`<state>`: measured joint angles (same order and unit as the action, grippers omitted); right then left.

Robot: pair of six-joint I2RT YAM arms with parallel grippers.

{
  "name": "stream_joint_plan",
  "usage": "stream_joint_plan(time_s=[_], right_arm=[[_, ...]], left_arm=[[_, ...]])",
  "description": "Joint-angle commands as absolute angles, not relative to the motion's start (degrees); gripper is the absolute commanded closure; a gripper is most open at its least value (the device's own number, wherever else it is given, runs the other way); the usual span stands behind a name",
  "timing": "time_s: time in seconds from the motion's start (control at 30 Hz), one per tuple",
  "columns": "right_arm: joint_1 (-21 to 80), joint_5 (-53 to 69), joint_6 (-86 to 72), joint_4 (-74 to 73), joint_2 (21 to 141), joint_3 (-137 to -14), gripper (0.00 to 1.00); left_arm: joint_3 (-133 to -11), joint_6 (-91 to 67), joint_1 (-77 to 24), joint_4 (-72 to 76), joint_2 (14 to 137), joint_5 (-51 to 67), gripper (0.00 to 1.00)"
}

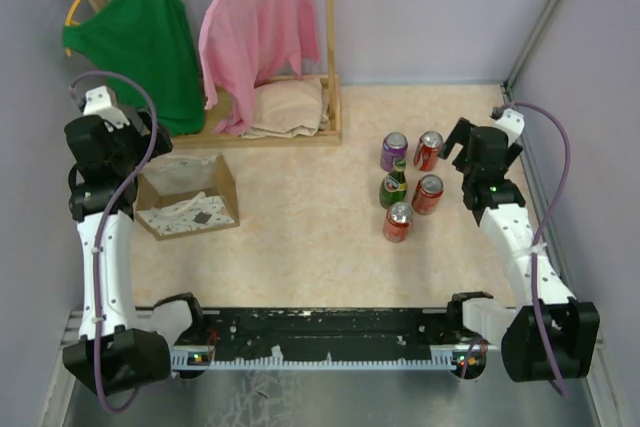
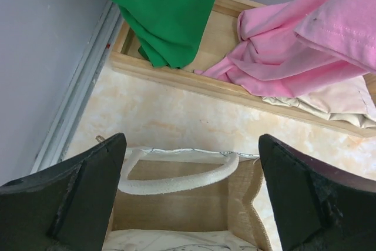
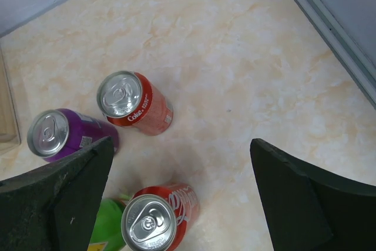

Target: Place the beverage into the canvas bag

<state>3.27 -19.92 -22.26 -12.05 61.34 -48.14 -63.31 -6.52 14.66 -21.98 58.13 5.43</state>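
Note:
The tan canvas bag (image 1: 188, 199) stands open at the left, its white cord handles lying over the mouth. My left gripper (image 1: 146, 159) is open and empty just above its left rim. In the left wrist view the bag's inside (image 2: 194, 207) and a cord handle (image 2: 176, 181) lie between the spread fingers of the left gripper (image 2: 191, 195). The beverages stand at the right: a purple can (image 1: 394, 151), three red cans (image 1: 428, 150) (image 1: 428, 193) (image 1: 398, 221) and a green bottle (image 1: 393, 188). My right gripper (image 1: 463, 152) is open and empty, above and just right of them (image 3: 179, 198), with a red can (image 3: 160, 216) near its left finger.
A wooden rack base (image 1: 300, 135) at the back holds a hanging green shirt (image 1: 150, 37), a pink shirt (image 1: 255, 32) and a folded beige cloth (image 1: 290, 107). Walls close in the left, back and right. A metal corner rail (image 1: 515, 82) runs by the right arm.

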Motion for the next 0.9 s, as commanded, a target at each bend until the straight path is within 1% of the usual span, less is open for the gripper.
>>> stream_joint_plan(time_s=[0.0, 0.2, 0.3, 0.4, 0.5, 0.6, 0.87], right_arm=[[3.52, -20.94, -22.03, -10.4, 62.3, -51.13, 0.01], [3.52, -14.92, -17.26, -11.77, 63.97, -52.9, 0.01], [3.52, -11.41, -15.72, -11.53, 62.93, -52.08, 0.01], [3.52, -9.76, -15.56, -11.74, 62.04, -51.14, 0.01], [3.52, -8.78, -15.28, -12.51, 61.8, -50.93, 0.01], [3.45, -7.97, -14.87, -13.34, 61.76, -51.15, 0.01], [3.52, -6.01, -14.15, -15.36, 63.49, -54.31, 0.01]], left_arm=[[-67.51, -11.88, 16.53, -23.88, 59.2, 2.1, 0.0], [-72.53, -20.56, 26.83, -28.61, 63.61, 5.4, 0.01], [-72.88, -23.19, 29.74, -31.45, 65.47, 7.46, 0.01], [-71.11, -26.2, 30.87, -34.68, 66.34, 7.49, 0.01], [-66.67, -27.92, 31.33, -34.96, 65.99, 6.65, 0.03], [-63.13, -25.84, 31.38, -33.52, 65.23, 5.9, 0.04], [-55.2, -14.13, 31.38, -28.58, 61.23, 3.87, 0.06]])
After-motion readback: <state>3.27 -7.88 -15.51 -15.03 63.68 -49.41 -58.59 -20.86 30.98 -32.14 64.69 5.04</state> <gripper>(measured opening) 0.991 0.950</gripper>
